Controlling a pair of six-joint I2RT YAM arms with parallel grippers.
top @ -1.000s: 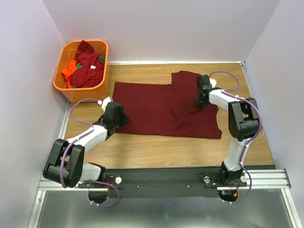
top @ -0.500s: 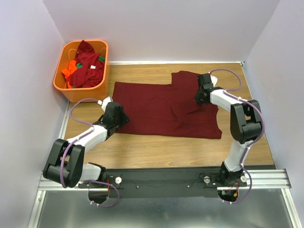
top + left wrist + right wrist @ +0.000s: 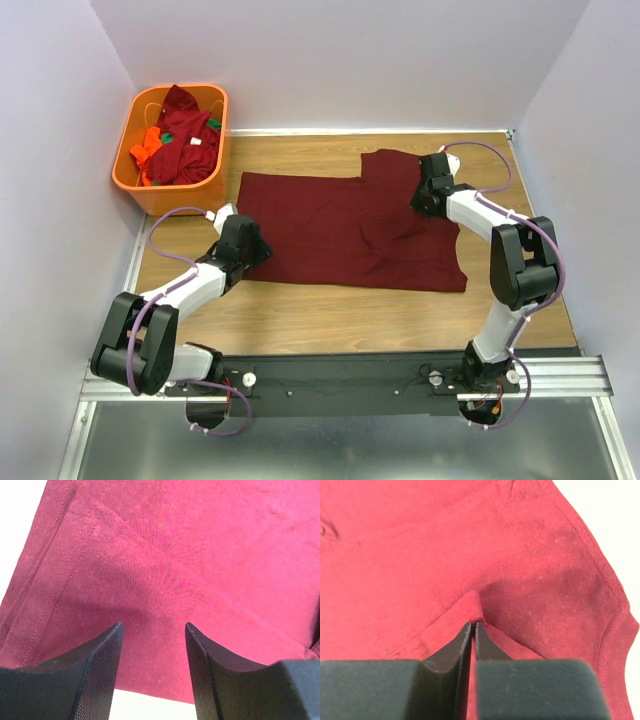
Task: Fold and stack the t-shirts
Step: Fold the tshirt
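Your right fingers point(image 3: 451, 652) have just pinched a ridge of the flat dark-maroon cloth t-shirt point(image 3: 350, 235), left fingers point(image 3: 100, 665) spread above its hem: the fold may now start.

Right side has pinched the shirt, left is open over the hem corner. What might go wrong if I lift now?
1. The right gripper pinches only a thin ridge of the maroon t-shirt; it may slip out when lifted.
2. The left gripper stands open above the cloth, gripping nothing; a one-sided lift would likely drag and bunch the shirt.
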